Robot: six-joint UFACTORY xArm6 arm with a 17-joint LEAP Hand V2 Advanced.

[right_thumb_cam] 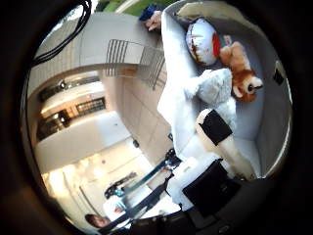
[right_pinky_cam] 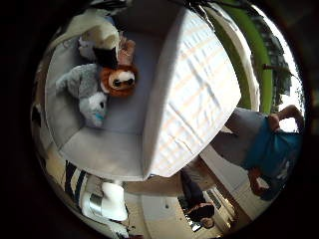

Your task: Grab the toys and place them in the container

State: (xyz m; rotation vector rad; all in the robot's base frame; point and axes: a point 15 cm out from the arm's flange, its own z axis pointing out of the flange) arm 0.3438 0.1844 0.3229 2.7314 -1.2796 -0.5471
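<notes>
Hand [right_thumb_cam: 215, 161] hovering over grey container [right_pinky_cam: 99, 149] — fingers looking loosely extended, holding nothing; grey plush [right_pinky_cam: 82, 82] lying just beyond fingertip, beside orange plush [right_pinky_cam: 119, 79].

Indoor hall, pale tiled floor [right_thumb_cam: 139, 110]. A grey railing [right_thumb_cam: 132, 58] stands at the edge of a raised white ledge [right_thumb_cam: 98, 36]. Dark windows [right_thumb_cam: 73, 110] run along a white wall [right_thumb_cam: 78, 139]. A green curved band [right_pinky_cam: 261, 64] runs past a white strip. Bright daylight near the band.
</notes>
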